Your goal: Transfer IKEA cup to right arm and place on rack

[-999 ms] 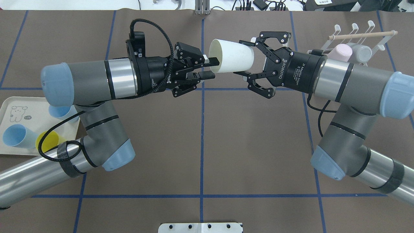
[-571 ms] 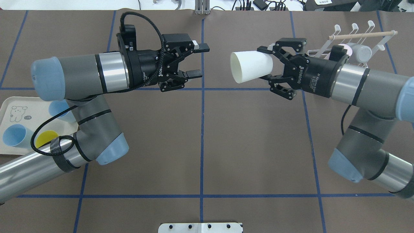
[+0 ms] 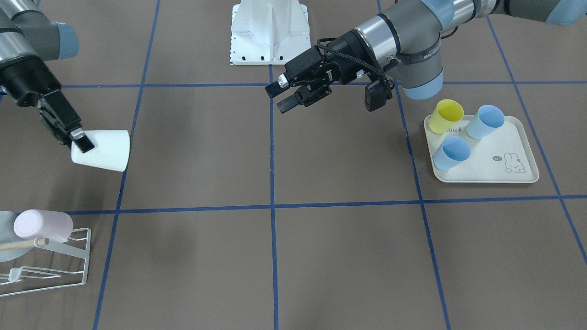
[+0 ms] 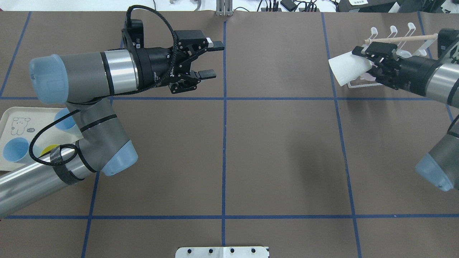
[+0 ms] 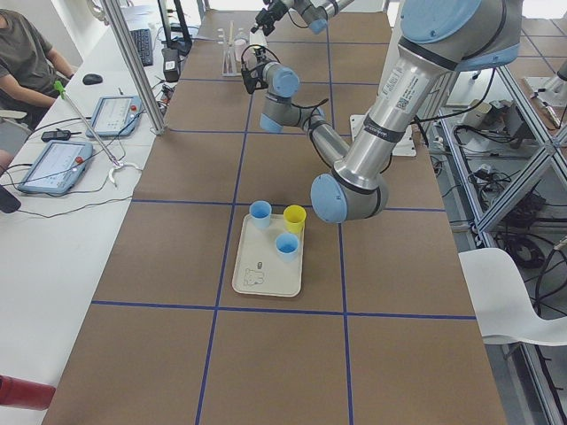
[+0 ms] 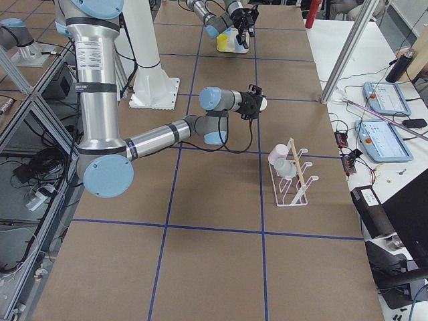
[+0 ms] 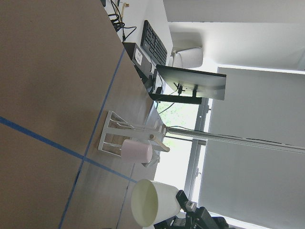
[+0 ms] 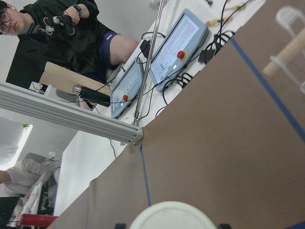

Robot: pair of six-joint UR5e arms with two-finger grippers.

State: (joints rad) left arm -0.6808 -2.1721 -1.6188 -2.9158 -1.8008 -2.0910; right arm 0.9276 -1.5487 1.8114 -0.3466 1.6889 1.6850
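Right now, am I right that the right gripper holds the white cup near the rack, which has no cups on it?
Not quite: the right gripper does hold the white cup near the rack, but the rack carries a pink cup, as the exterior front-facing view shows.

1. A cream tray (image 3: 481,158) with a rabbit drawing lies on the brown table (image 3: 348,247).
2. A yellow cup (image 3: 445,115) and two blue cups (image 3: 485,121) stand upright on the tray, close together.
3. Blue tape lines (image 3: 271,201) grid the tabletop.
4. Two tablets (image 5: 58,166) lie on the white side bench (image 5: 62,239) among cables.
5. A person (image 5: 25,49) sits there.
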